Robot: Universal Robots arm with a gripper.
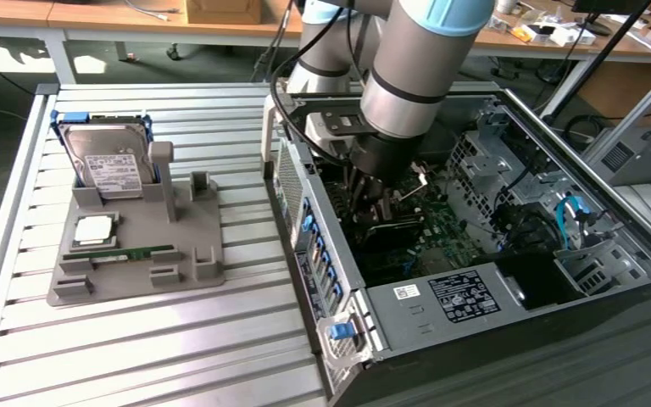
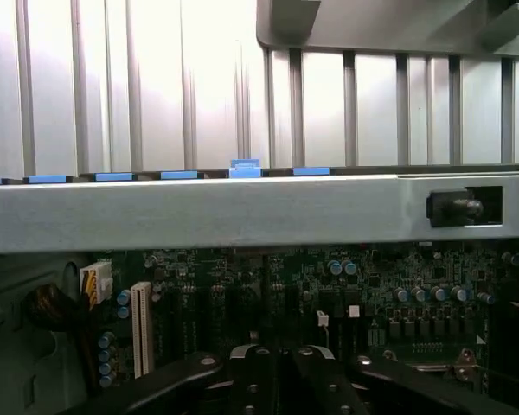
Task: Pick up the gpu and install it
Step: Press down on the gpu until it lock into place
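Observation:
My gripper is lowered into the open computer case, just above the green motherboard. In the wrist view its black fingers are pressed together, so the gripper is shut, with the motherboard close ahead. The gpu I cannot make out against the arm and the dark inside of the case under the fingers, and I cannot tell whether a card is held there.
A grey parts holder lies on the slatted table at the exterior view's left, carrying a hard drive, a green RAM stick and a square chip. The case's metal wall with blue tabs runs close to the gripper.

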